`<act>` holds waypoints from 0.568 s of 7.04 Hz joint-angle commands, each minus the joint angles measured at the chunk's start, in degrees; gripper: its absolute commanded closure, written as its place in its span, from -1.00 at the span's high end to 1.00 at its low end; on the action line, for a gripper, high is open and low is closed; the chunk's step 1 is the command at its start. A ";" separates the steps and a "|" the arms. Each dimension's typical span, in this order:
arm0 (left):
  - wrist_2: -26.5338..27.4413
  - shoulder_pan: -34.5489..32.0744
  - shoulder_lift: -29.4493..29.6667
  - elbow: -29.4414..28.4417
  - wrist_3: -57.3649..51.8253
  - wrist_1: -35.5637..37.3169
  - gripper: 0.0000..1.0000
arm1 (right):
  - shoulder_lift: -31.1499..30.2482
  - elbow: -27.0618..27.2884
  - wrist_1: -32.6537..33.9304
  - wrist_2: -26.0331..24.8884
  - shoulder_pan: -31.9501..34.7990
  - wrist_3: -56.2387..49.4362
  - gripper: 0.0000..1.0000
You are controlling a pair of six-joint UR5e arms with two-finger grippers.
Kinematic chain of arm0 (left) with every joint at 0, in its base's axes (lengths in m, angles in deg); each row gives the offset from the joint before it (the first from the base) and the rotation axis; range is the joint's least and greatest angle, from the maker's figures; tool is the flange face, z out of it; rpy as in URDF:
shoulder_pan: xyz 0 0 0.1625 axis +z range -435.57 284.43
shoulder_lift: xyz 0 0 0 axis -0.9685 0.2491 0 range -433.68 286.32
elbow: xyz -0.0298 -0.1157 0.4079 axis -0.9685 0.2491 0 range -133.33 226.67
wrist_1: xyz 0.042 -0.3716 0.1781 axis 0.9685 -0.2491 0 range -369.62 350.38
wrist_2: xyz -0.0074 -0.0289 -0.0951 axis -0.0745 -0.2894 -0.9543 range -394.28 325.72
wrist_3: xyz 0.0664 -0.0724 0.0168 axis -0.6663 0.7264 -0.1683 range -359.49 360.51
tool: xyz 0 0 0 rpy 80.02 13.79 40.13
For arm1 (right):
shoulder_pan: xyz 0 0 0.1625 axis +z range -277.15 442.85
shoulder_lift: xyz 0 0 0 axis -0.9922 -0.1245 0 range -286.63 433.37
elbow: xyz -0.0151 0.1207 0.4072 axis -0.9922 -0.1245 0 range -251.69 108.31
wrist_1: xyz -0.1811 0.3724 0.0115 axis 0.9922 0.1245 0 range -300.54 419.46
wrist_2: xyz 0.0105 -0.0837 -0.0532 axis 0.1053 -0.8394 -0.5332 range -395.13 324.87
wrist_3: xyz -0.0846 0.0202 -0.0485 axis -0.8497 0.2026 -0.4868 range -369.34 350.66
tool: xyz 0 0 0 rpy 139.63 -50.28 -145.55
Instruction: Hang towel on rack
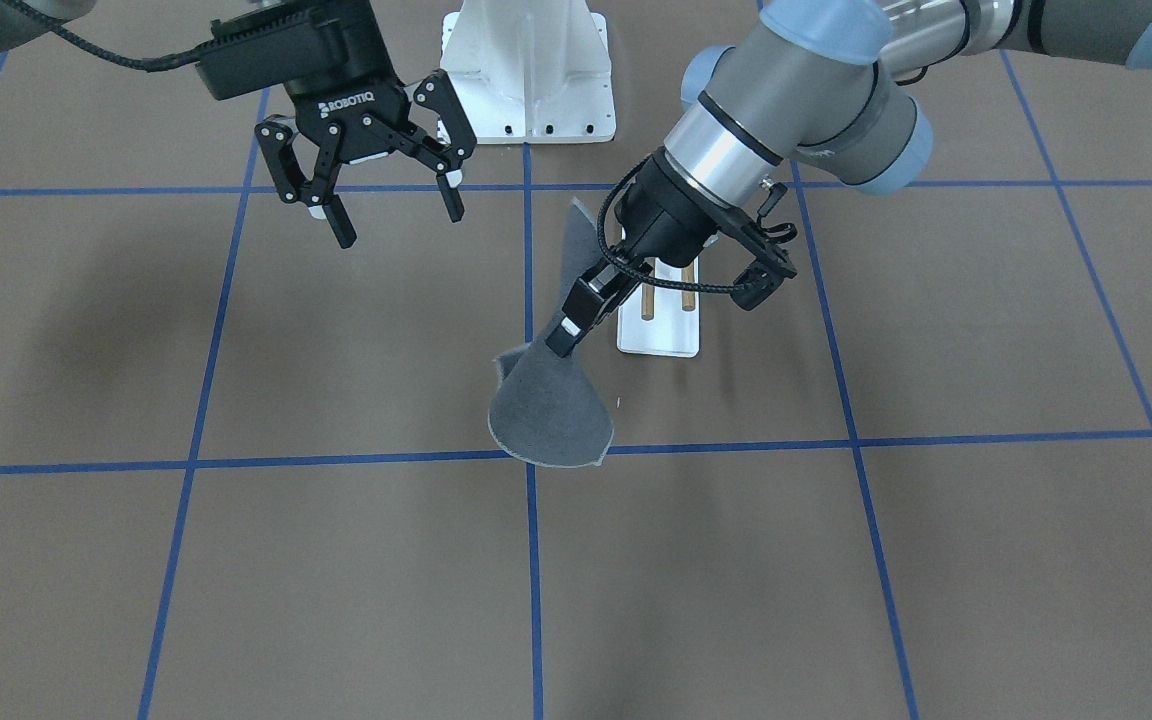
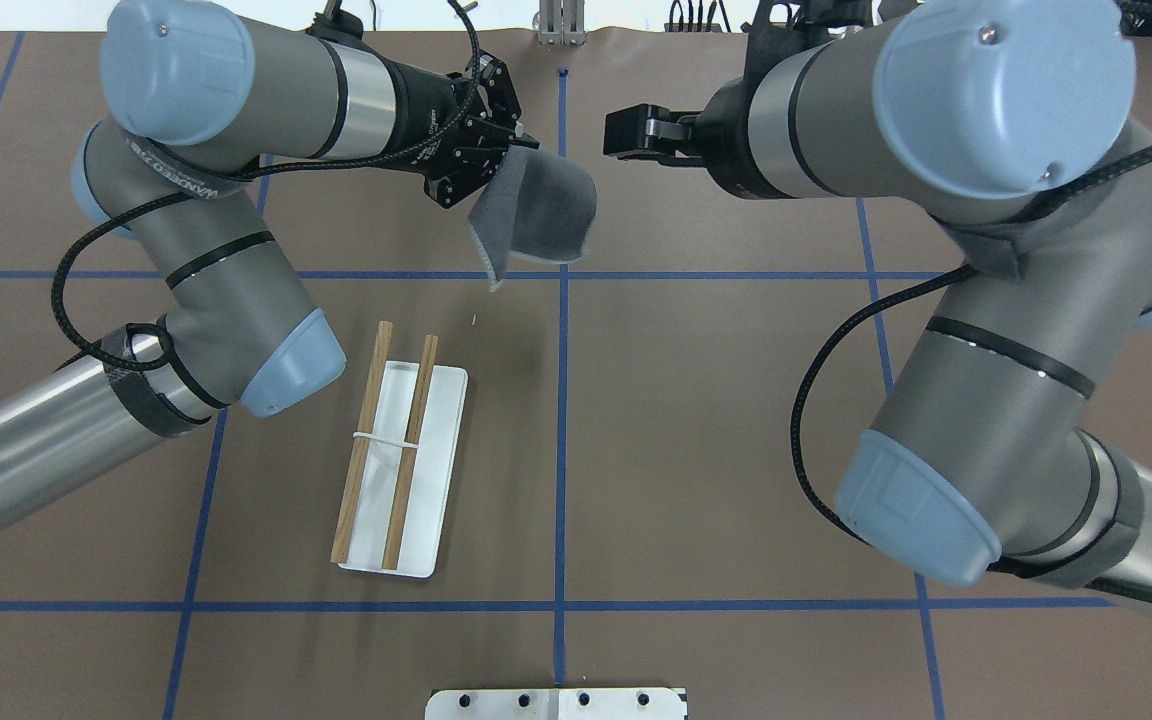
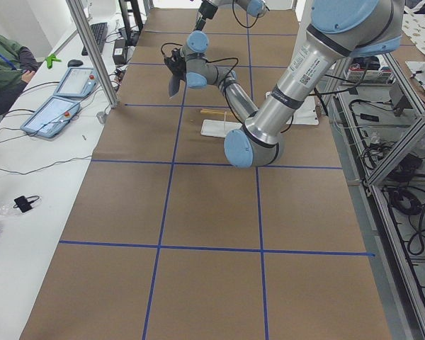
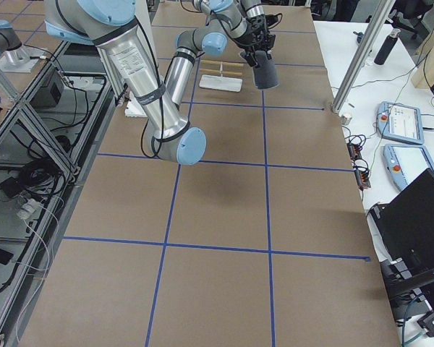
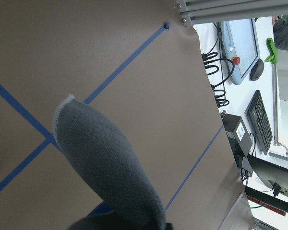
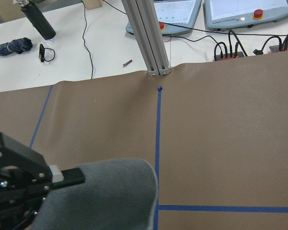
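Pinched thinly by the left gripper (image 1: 564,342) beyond the rack (image 2: 414,430), the towel (image 1: 551,415) could slip; the right gripper (image 1: 398,222) gapes wide.

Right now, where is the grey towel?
In the overhead view, the towel hangs from the left gripper, near the middle blue line, beyond the rack and not touching it.

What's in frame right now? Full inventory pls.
towel: 1, dark grey, hanging from the left gripper, off the rack
rack: 1, brown dowels over white base, on the table, on the robot's left side
pedestal: 1, white, robot-side edge, centre
tape grid: blue lines, across the brown table
pendants: 2, grey, beyond the far edge
post: 1, aluminium, far edge
left gripper: black, shut on towel
right gripper: black, open, holding nothing
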 commanded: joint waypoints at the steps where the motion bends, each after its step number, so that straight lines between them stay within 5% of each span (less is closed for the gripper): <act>1: -5.86 -0.54 -5.59 6.84 -7.97 0.05 -1.00 | -3.54 -3.35 0.13 8.55 7.27 -7.09 1.00; 4: -14.15 -0.28 -9.76 14.78 -16.49 0.05 -1.00 | -3.64 -15.12 0.13 20.41 18.52 -21.25 1.00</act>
